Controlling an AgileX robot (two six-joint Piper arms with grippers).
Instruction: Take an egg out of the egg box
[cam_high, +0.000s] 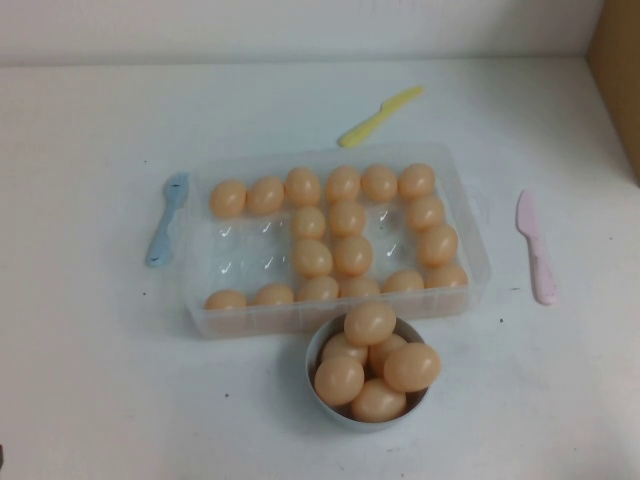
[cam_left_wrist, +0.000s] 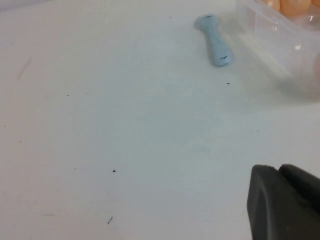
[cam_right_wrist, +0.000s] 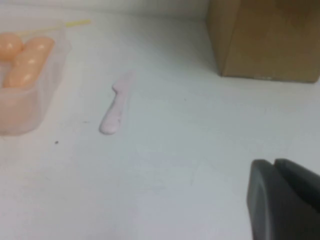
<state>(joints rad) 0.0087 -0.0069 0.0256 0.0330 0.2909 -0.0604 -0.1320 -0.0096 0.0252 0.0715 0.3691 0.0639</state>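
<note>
The egg box (cam_high: 205, 312) is a clear plastic tray in the middle of the table, holding several peach-orange eggs such as one egg (cam_high: 352, 255) near its centre. Some cups on its left side are bare. Neither arm shows in the high view. My left gripper (cam_left_wrist: 277, 169) is shut and empty over bare table, left of the box, whose corner (cam_left_wrist: 280, 45) shows in the left wrist view. My right gripper (cam_right_wrist: 274, 162) is shut and empty over bare table, right of the box (cam_right_wrist: 30, 110), where several eggs (cam_right_wrist: 27, 62) show.
A small grey-white bowl (cam_high: 318, 352) heaped with several eggs stands against the box's near side. A blue utensil (cam_high: 167, 218) lies left of the box, a yellow one (cam_high: 378, 116) behind it, a pink one (cam_high: 535, 245) to its right. A cardboard box (cam_right_wrist: 265, 37) stands far right.
</note>
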